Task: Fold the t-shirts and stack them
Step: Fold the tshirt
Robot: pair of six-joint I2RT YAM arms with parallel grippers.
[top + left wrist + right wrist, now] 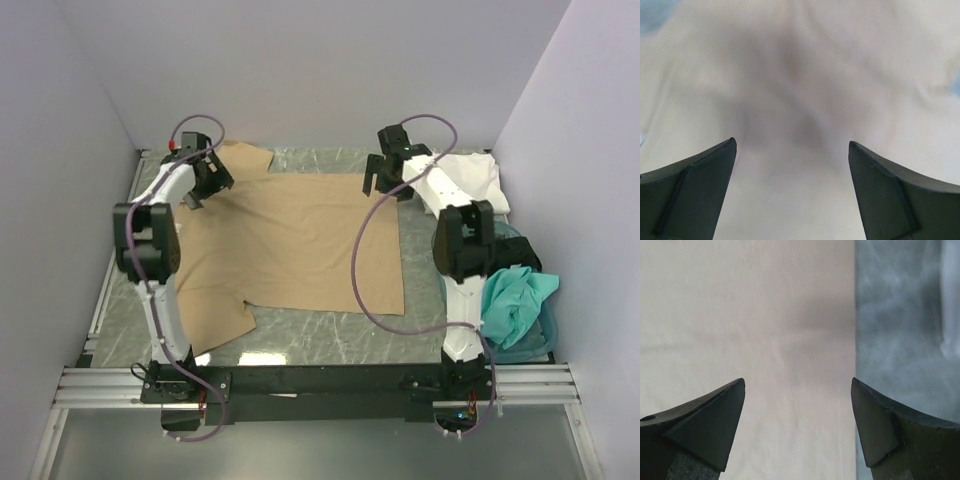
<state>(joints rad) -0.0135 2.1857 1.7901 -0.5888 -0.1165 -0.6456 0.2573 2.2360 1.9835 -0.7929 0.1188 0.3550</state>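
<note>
The tan t-shirt (290, 240) lies spread flat on the marble table, sleeves to the left. My left gripper (200, 185) hovers over its far left part by the upper sleeve, open, with only tan cloth (800, 100) below the fingers. Over the shirt's far right corner my right gripper (385, 180) stands open; its wrist view shows the straight cloth edge (852, 340) running right at the right fingertip, nothing pinched. A white t-shirt (465, 175) lies at the far right, partly under the right arm. A teal t-shirt (515, 300) is bunched in the basket.
A shallow teal plastic basket (548, 330) stands at the right edge by the right arm's base. Grey walls close in the table on three sides. Bare marble (330, 335) shows in front of the tan shirt. Purple cables loop off both arms.
</note>
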